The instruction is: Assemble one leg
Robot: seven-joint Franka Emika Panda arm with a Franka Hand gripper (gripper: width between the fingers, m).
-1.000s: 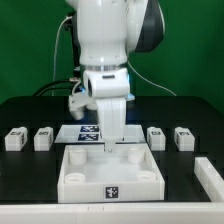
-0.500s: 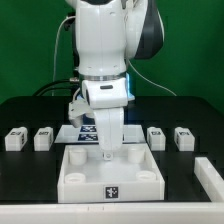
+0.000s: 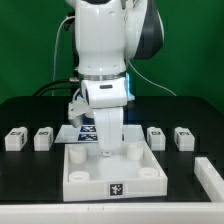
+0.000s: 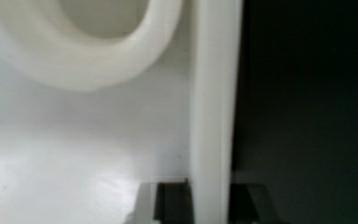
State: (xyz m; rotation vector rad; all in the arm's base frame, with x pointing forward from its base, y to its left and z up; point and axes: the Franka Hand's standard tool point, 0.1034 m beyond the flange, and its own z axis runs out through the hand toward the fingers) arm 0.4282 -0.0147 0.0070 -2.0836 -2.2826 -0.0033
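Holds the end effector [image 3: 108, 150] lower than a second ago, the tray's back wall between its fingers, perhaps nudging it, opening and load impossible to tell, leaving every leg [image 3: 43, 138] on the table [image 3: 30, 178].

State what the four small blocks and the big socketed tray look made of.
The legs: white plastic by the look, matte, with crisp edges, each with a printed black-and-white marker. The tray piece: apparently the same white plastic, smooth, with a faint sheen in the wrist view.

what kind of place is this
Probably a robotics lab bench set up for recording: a plain green backdrop, a black table, and square marker tags on the marker board and the white furniture parts.
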